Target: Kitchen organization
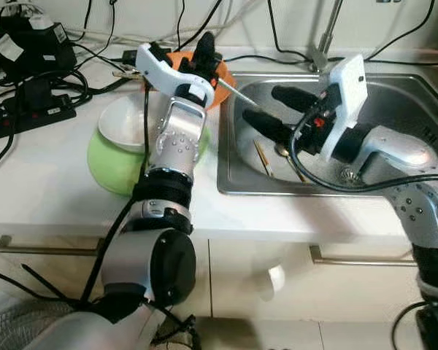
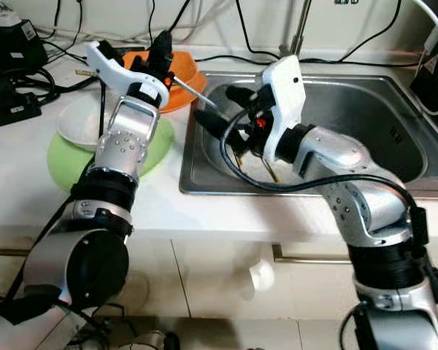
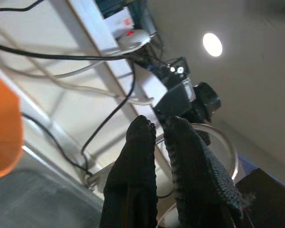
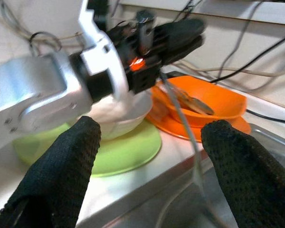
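Home kitchen: steel sink [image 1: 394, 109] w/ faucet [image 1: 325, 33], white countertop [image 1: 51, 182], cabinets [image 1: 292, 292] below.

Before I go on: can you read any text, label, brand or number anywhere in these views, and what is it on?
No text is readable.
White labels on the black power adapters: too small and blurred to read.
Dark marks on the wall behind the sink: cut off, unreadable.

The left arm [image 1: 177, 138] covers part of the white bowl [image 1: 124, 124] and the green plate [image 1: 109, 171] — the orange bowl [image 2: 184, 82] sits mostly behind the left tool [image 2: 155, 55]. Utensils in the sink [image 1: 423, 109] are too small to identify — the faucet [image 1: 327, 29] is cut off above.
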